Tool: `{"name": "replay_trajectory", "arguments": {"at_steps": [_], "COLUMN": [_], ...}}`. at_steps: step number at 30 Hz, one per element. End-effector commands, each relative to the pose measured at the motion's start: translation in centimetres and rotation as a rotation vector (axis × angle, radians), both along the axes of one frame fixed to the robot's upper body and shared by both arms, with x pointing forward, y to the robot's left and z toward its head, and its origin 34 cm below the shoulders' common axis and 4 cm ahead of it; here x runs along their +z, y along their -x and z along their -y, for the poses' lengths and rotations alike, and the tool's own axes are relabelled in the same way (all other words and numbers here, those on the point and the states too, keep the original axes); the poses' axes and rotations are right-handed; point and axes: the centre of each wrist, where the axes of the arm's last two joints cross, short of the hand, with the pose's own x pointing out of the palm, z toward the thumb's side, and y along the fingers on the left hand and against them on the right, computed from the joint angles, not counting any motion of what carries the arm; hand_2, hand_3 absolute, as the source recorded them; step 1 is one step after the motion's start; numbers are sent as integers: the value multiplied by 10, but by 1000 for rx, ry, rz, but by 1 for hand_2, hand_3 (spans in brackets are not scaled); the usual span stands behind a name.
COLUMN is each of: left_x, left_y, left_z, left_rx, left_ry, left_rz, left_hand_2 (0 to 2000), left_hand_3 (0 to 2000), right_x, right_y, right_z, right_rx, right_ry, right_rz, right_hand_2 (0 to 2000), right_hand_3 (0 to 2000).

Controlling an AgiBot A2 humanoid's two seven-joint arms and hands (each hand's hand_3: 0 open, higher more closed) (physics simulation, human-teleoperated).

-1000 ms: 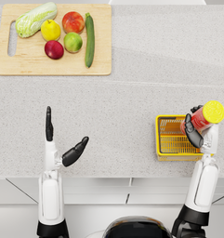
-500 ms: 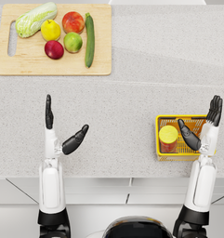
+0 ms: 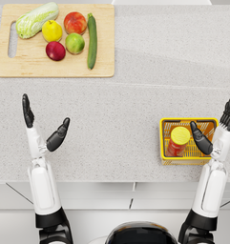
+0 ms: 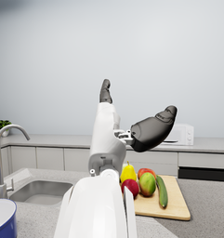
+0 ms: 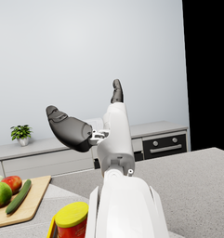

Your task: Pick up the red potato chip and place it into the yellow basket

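Note:
The red potato chip can (image 3: 177, 141) with a yellow lid stands inside the yellow basket (image 3: 187, 121) at the counter's front right; its lid also shows in the right wrist view (image 5: 71, 218). My right hand (image 3: 215, 132) hovers over the basket's right side, fingers spread, holding nothing. It appears raised and empty in its wrist view (image 5: 88, 123). My left hand (image 3: 42, 124) is lifted at the front left, open and empty, far from the basket, also seen as the left hand (image 4: 134, 121).
A wooden cutting board (image 3: 102, 71) at the back left carries a cabbage (image 3: 36, 19), a yellow fruit (image 3: 52, 31), a tomato (image 3: 75, 22), a green apple (image 3: 75, 43), a red fruit (image 3: 55, 50) and a cucumber (image 3: 91, 40). A sink (image 4: 36, 191) lies off to the left.
One second ago my right hand held the can above the basket. It let go; the can now stands in the basket and the hand has opened and drawn slightly right.

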Motion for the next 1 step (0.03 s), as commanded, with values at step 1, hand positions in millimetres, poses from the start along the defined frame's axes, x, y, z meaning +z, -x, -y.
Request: {"name": "replay_trajectory", "arguments": {"at_steps": [1], "left_x": [0], "left_y": [0], "left_z": [0], "left_rx": [0], "left_ry": [0], "left_rz": [0], "left_hand_2": [0], "left_hand_3": [0], "right_x": [0], "right_y": [0], "right_z": [0], "right_rx": [0], "right_ry": [0], "right_rz": [0], "right_hand_2": [0], "right_hand_3": [0]}}
